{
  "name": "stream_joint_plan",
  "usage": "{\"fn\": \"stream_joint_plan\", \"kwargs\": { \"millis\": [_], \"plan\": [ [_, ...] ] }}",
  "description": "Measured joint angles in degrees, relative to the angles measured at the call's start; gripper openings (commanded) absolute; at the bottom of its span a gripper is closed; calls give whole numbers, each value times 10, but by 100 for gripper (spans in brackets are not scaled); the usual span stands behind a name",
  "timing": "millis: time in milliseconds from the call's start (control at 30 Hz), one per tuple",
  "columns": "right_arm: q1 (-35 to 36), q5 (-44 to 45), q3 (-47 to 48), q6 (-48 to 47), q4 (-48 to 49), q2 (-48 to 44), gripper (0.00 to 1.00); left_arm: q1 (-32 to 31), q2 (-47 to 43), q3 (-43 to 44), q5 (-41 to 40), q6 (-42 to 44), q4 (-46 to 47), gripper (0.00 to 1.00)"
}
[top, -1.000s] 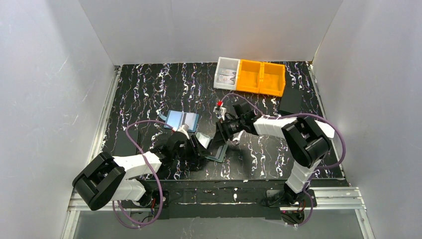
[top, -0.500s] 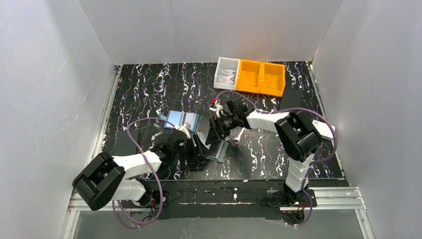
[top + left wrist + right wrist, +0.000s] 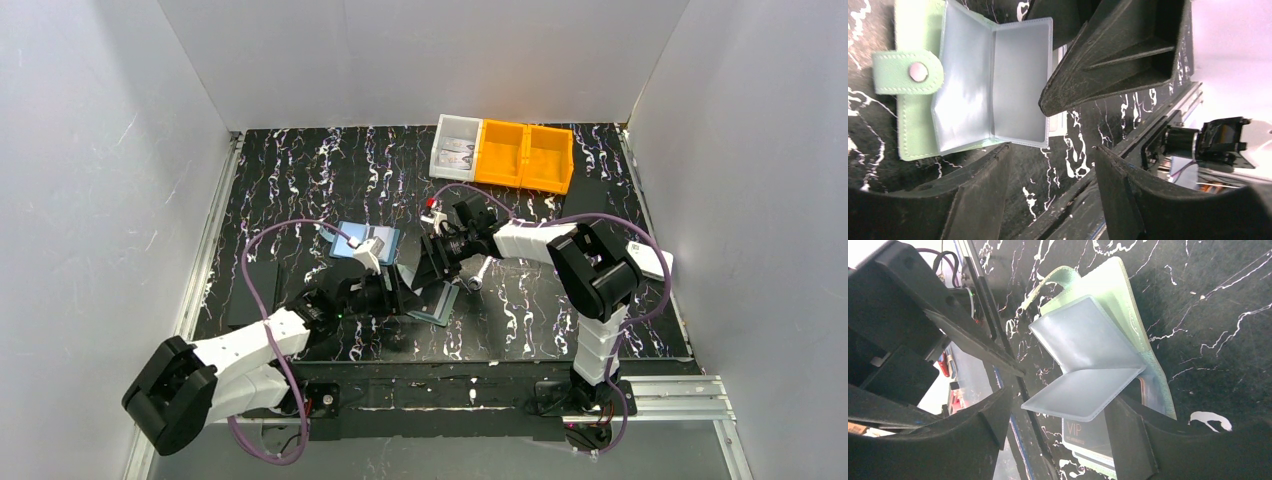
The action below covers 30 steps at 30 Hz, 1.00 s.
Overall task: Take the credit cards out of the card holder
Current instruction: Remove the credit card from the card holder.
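Between both claws, seen from above, the card holder [image 3: 440, 302] lies open, left claw [image 3: 398, 294] just beside it, right claw [image 3: 438, 263] over it. From the left wrist, the jaws stand spread just short of its grey flap [image 3: 993, 85]. From the right wrist, spread jaws straddle that flap and a dark card [image 3: 1087, 436] peeks out beneath. The next move is likely to pinch that card and slide it out.

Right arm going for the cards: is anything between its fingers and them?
Yes. A grey-blue inner flap of the card holder stands open right in front of the right gripper, covering the upper part of the dark VIP card behind it.
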Motion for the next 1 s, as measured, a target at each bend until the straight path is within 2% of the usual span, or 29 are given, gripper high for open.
{"fn": "stream_joint_plan", "kwargs": {
  "millis": [233,600,1000],
  "plan": [
    [0,-6,0,14,5,5,69,0,4,54,-23,83,-70,60],
    [0,-27,-1,45,30,11,69,0,97,126,-33,140,-122,53],
    [-6,-30,-4,74,62,19,67,-4,163,169,-38,163,-143,37]
  ]
}}
